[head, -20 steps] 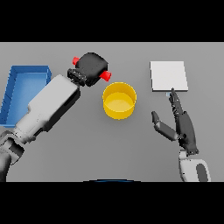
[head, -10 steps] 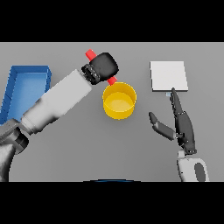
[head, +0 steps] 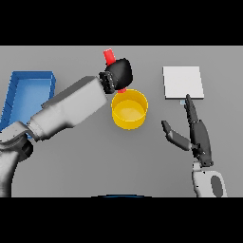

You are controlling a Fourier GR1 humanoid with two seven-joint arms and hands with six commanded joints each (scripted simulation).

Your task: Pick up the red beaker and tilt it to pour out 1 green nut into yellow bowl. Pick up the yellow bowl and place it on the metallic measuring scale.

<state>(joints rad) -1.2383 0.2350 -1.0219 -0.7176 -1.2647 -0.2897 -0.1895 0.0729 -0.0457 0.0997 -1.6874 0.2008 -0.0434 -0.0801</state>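
Head view: on the flat grey table, the left hand grips the small red beaker (partly hidden) at twelve o'clock of the round yellow bowl. The square metallic scale lies at two o'clock; the right hand is spread. The blue rectangular tray lies at nine.

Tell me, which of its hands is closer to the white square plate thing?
Right. The right hand sits just below the scale, one fingertip at its edge; the left hand, gripping the red beaker, is beyond the yellow bowl.

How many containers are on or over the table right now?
3: a blue tray at the table's left edge, a yellow bowl in the middle, and a red beaker in the left hand above that bowl.
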